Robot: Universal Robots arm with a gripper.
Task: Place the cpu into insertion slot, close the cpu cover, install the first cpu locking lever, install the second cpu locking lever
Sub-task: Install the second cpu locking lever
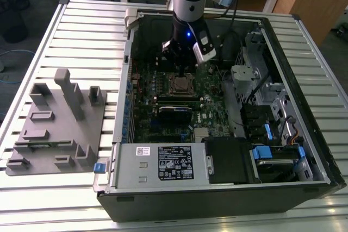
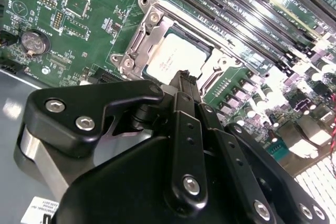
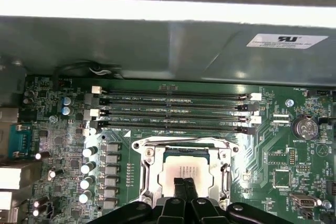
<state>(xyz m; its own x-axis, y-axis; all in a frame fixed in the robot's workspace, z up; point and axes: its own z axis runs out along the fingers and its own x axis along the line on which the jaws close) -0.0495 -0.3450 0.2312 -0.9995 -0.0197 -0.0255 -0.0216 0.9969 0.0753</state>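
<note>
The gripper [image 3: 183,187], fingertips pressed together, hangs just above the cpu [image 3: 186,170], which lies seated in the insertion slot [image 3: 227,174]; the cpu cover [image 2: 152,30] frames it. A skewed press could likely shift the chip or bend the socket contacts. Printed labels are too small to read.

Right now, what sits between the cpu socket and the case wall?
Four long black memory slots run side by side between the cpu in its slot and the grey case wall, in the first wrist view.
</note>
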